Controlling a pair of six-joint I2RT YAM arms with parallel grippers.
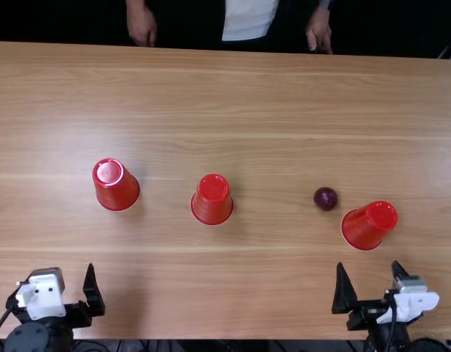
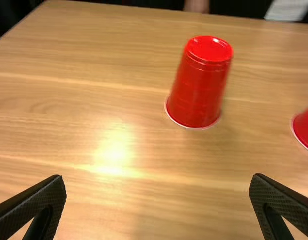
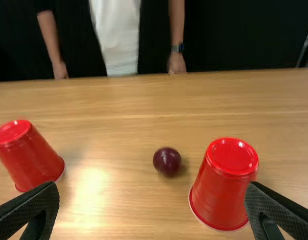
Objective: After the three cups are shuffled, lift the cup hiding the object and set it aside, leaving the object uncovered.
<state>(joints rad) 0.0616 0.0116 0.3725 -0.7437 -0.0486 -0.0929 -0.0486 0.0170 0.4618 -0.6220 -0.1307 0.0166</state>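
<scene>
Nearest, our left gripper (image 2: 156, 178) and right gripper (image 3: 151, 185) are sitting with fingers apart; beyond, the ball (image 1: 325, 198) is lying bare between the middle cup (image 1: 212, 199) and the right cup (image 1: 369, 225).

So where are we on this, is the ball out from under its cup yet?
Looks done: the ball lies bare on the table, and the right cup stands upside down beside it, not touching. Nothing in hand: the left gripper and right gripper are open at the near edge. The middle cup and left cup stand upside down. Nothing seems left.
</scene>
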